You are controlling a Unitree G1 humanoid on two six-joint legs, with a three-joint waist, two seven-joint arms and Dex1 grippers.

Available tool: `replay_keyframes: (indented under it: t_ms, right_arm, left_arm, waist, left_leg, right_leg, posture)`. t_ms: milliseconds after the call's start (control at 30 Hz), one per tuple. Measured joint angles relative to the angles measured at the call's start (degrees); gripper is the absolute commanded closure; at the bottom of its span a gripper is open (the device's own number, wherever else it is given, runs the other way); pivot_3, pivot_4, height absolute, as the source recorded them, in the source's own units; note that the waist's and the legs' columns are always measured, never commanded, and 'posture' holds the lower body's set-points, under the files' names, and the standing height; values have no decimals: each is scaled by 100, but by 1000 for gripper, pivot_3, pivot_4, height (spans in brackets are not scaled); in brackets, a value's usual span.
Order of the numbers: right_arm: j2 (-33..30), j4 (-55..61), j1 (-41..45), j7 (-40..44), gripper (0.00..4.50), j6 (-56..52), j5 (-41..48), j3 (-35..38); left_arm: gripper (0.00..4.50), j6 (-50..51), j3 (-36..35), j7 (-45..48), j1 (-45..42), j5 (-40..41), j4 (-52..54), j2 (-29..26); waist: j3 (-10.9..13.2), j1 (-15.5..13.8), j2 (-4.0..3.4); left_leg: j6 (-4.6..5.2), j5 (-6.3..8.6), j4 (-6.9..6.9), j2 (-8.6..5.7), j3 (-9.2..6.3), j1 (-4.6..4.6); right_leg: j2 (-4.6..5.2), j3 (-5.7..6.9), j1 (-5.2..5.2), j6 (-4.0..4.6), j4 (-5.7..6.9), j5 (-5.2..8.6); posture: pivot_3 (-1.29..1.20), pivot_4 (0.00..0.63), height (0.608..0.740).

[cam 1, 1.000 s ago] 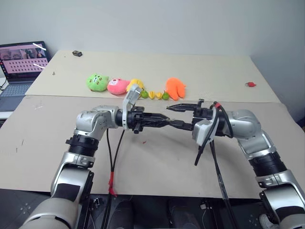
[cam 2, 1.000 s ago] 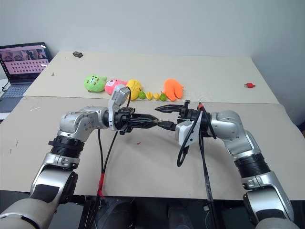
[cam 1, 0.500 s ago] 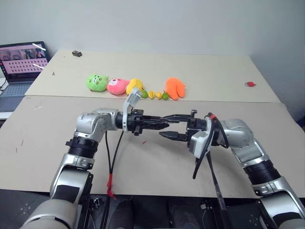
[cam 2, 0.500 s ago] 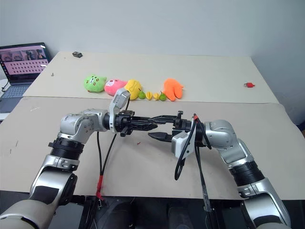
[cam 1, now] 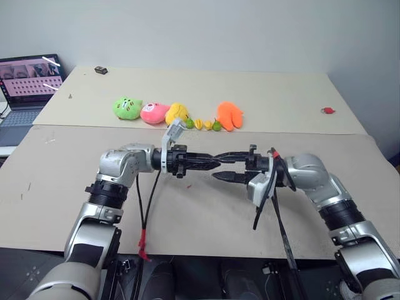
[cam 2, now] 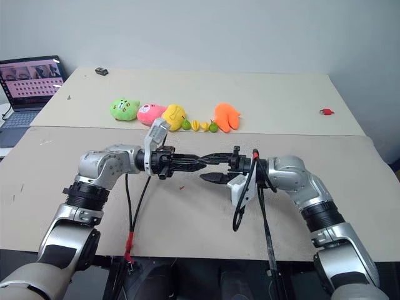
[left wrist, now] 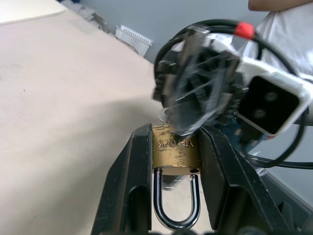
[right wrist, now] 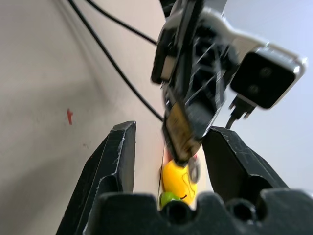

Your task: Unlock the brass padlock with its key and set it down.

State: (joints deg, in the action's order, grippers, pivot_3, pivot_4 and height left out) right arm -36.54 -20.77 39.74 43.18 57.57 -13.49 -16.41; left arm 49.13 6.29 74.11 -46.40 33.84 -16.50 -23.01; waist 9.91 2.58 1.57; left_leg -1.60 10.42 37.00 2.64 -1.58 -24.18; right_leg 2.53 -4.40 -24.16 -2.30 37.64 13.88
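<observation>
Fingers of my left gripper (left wrist: pixel 173 161) clamp the brass padlock (left wrist: pixel 175 152) by its two flat sides, shackle looping back toward the wrist, the lock held in the air above the near table (cam 1: pixel 206 219). Facing it from the right, my right gripper (cam 1: pixel 219 166) stands with its fingers apart, holding nothing, tips level with the left gripper's tips and straddling them. From the right wrist, the padlock sits between my spread fingers (right wrist: pixel 115 161), though whether they touch it I cannot tell. A key may be at the lock's face; blur hides it. Far across the table lie plush toys (cam 1: pixel 127 107) and small toy fruits (cam 1: pixel 208 124); a laptop (cam 1: pixel 28 81) glows far left.
</observation>
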Motion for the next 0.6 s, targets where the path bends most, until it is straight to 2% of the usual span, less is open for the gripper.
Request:
replay_keyframes:
  t_ms: [300,600]
  right_arm:
    - [-284,-510,460,-151,2035,365,-93,0]
    - [-310,55,197,-66,2035,190,251,-119]
  left_arm:
    - [3670,0,-17,-33,-3,12,0,20]
    - [3670,1,-21,-41,-3,28,31,20]
  waist:
    - [1,-1,1]
    - [1,0,1]
  left_leg:
    - [0,0,0,-1,0,-1]
    - [0,0,0,0,0,0]
  right_leg:
    - [1,-1,1,7,-1,-4]
    - [0,-1,0,8,2,-4]
  posture:
    - [0,150,717]
    - [0,150,717]
